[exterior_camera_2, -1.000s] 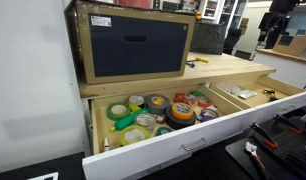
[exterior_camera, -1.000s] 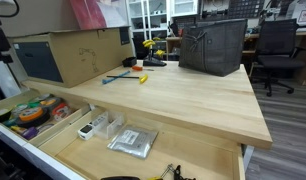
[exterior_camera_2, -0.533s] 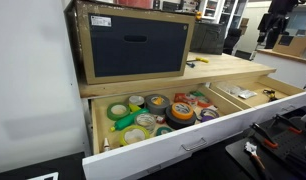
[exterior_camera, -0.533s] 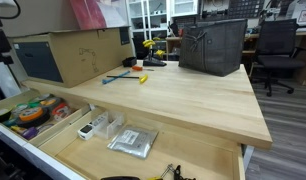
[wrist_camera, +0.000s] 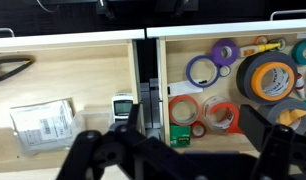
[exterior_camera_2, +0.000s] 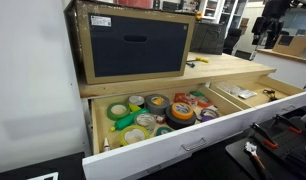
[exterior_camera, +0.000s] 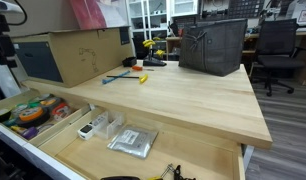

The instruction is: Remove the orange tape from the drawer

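The drawer [wrist_camera: 83, 38] [exterior_camera_2: 163, 152] [exterior_camera: 63, 140] is pulled out, light wood with a white front edge. In its tape compartment the orange tape [wrist_camera: 260, 78] [exterior_camera_2: 181, 107] [exterior_camera: 31, 115] lies as a flat bright ring on top of a dark roll. My gripper [wrist_camera: 193, 123] hangs high above the drawer, open and empty. Its dark fingers [wrist_camera: 255, 125] frame the compartment's back corner by the divider, to the left of the orange tape in the wrist view.
Two red-orange rings [wrist_camera: 184, 110] [wrist_camera: 225, 117], purple rolls [wrist_camera: 203, 70], a green roll [exterior_camera_2: 117, 112] and other tapes crowd the same compartment. Beyond the divider [wrist_camera: 143, 80] lie a plastic bag [wrist_camera: 41, 122] and a small device [wrist_camera: 122, 105]. A dark storage box [exterior_camera_2: 133, 45] stands on the worktop.
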